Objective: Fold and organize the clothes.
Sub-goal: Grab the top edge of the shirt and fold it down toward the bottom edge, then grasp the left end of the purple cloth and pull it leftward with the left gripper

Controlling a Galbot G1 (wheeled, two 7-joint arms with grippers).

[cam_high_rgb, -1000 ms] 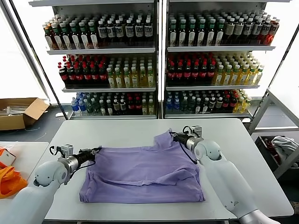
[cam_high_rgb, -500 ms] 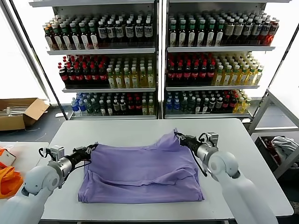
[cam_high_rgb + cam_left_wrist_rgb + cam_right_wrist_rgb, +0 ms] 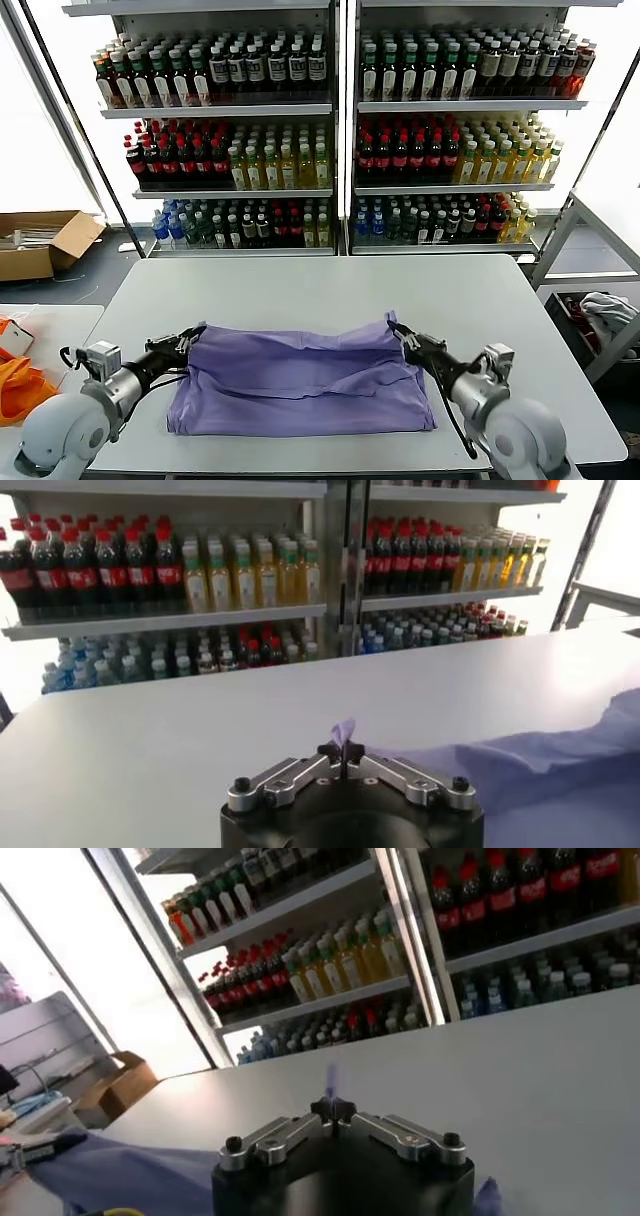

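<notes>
Shelves of bottled drinks behind, white desk (image 3: 300, 285) in front. I've got the soft lavender T-shirt (image 3: 300, 385) lying on its near half, doubled over. Left gripper (image 3: 186, 338) is clamped on its far-left corner, right gripper (image 3: 399, 334) pinched on the far-right corner. I reckon we're mid-fold: next I lay this edge down flush and let go.

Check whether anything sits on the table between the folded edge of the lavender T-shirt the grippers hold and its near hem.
Nothing visible does. The left gripper and right gripper each pinch a far corner of the lavender T-shirt; only its own fabric lies toward the near hem on the white table.
</notes>
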